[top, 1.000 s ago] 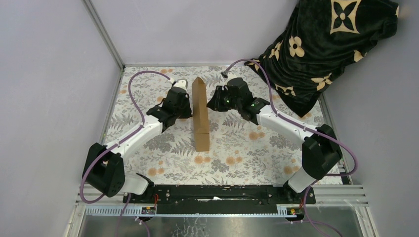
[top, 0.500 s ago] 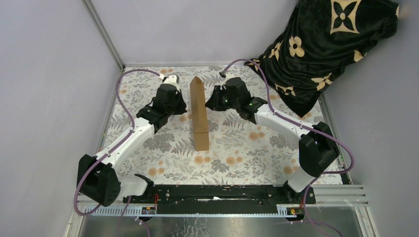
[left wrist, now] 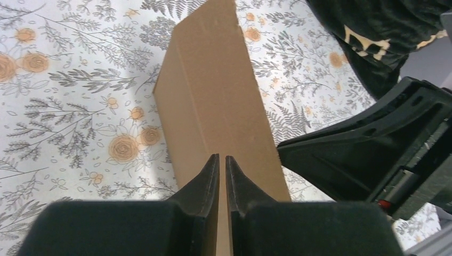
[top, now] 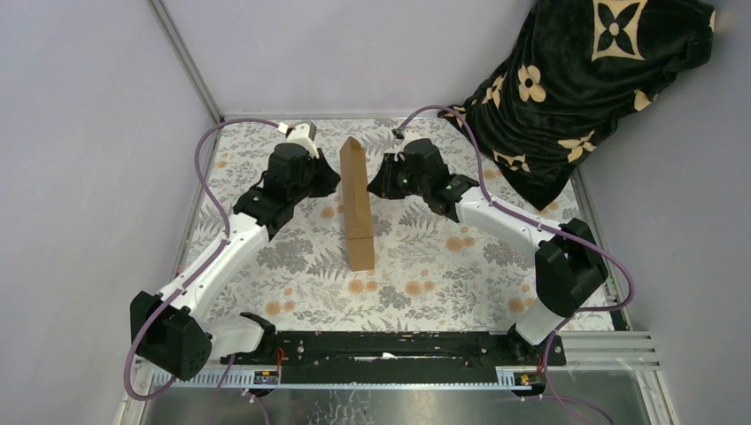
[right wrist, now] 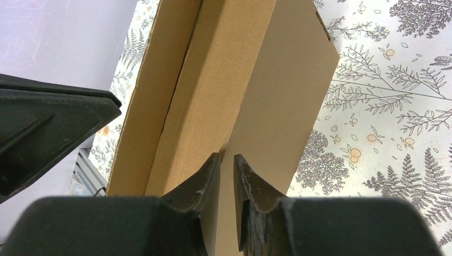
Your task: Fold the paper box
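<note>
At the upright paper box (top: pixel 357 208), right pincer (right wrist: pixel 226 156) is slightly open (left pincer (left wrist: pixel 222 156): shut).

The brown paper box (top: pixel 357 208) stands folded into a box shape, upright on its edge.

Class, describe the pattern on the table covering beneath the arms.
White cloth printed with grey ferns and orange flowers; clearest in the left wrist view.

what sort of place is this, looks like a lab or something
Probably a robot test cell, not a home: two white-and-black robot arms bolted to a black base rail, plain pale walls in an aluminium frame, and a floral-print cloth over the work table.
</note>
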`<state>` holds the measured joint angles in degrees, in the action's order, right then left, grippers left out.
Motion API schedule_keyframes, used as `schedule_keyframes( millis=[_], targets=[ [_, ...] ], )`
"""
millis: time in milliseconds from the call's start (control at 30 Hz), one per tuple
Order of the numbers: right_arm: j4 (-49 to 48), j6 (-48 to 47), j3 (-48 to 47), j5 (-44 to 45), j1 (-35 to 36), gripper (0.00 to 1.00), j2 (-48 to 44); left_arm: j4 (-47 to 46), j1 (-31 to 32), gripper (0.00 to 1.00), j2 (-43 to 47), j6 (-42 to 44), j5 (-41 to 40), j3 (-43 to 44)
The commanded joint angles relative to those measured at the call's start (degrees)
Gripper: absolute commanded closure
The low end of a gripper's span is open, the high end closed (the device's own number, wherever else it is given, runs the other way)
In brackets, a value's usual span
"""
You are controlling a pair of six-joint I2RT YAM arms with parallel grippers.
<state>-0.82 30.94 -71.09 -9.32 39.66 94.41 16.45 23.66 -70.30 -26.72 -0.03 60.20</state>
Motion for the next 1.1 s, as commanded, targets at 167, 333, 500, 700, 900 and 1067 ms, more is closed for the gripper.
schedule_keyframes(
  millis=[167,333,500,700,900,1067],
  targets=[
    [0.5,-1.2,-1.9,-0.4,1.3,0.79,1.6,-5.6,-0.3,0.87,1.4,-3.2,6.1,1.6],
    [0.5,-1.6,-2.5,-0.3,1.6,0.8,2.1,-8.0,-0.3,0.87,-0.1,-4.4,8.1,0.3],
    [2.9,-2.1,-3.3,0.0,2.0,0.81,2.4,-10.4,-0.1,0.87,-2.5,-5.0,9.4,-1.9],
    [3.3,-2.3,-3.4,-0.1,2.2,0.82,2.7,-11.9,0.2,0.88,-4.8,-5.0,9.8,-3.7],
    [3.7,-2.7,-3.7,-0.1,2.3,0.82,2.9,-11.8,0.6,0.88,-5.9,-4.6,9.3,-4.0],
    [4.0,-2.9,-4.0,-0.2,2.4,0.83,3.1,-11.7,0.9,0.88,-7.0,-4.4,8.9,-4.5]
  ],
)
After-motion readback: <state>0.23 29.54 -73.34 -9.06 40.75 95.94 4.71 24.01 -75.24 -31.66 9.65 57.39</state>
